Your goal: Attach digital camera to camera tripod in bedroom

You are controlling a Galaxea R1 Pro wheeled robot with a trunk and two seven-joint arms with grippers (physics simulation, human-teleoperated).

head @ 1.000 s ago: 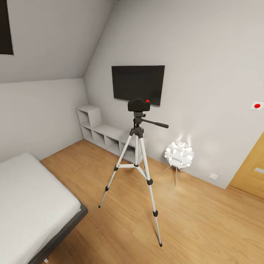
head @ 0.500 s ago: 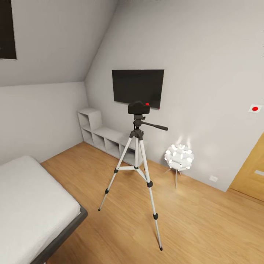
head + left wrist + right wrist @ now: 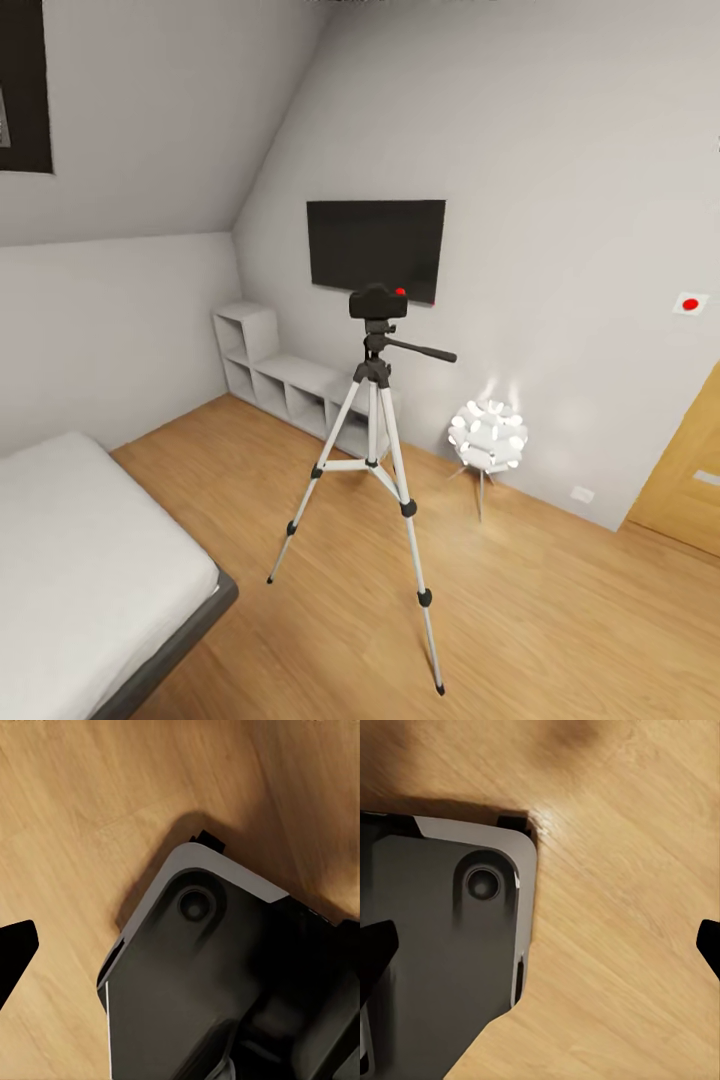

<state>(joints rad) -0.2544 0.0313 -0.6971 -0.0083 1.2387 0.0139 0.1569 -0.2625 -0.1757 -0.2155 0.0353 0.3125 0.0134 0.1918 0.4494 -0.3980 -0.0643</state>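
1. Bedroom: white walls, one of them sloping inward toward the ceiling, enclose the space; a dark-framed skylight is set in the sloped section.
2. Floor: light wood planks, grain running diagonally, bare around the stand. The same planks appear beneath the robot's dark grey base in both wrist views.
3. Bed: white mattress on a grey frame, occupying the near left corner.
4. Wooden door: partly visible at the far right; a small white plate with a red dot is fixed to the wall above it.
5. Wall screen: flat, black, mounted on the far wall directly behind the stand.
6. Shelf unit: low, white, open cubes, stepped taller at its left end, set against the far wall.
7. Camera tripod: upright mid-floor, three silver legs spread, black pan handle pointing right.
8. Floor lamp: lit white ball on thin legs, near the wall to the right of the tripod.
9. Digital camera: black, red dot on top, seated level on the tripod head.
10. Left gripper: one dark fingertip at the frame edge; I cannot tell its state.
11. Right gripper: fingertips at opposite frame edges, spread wide, holding nothing.
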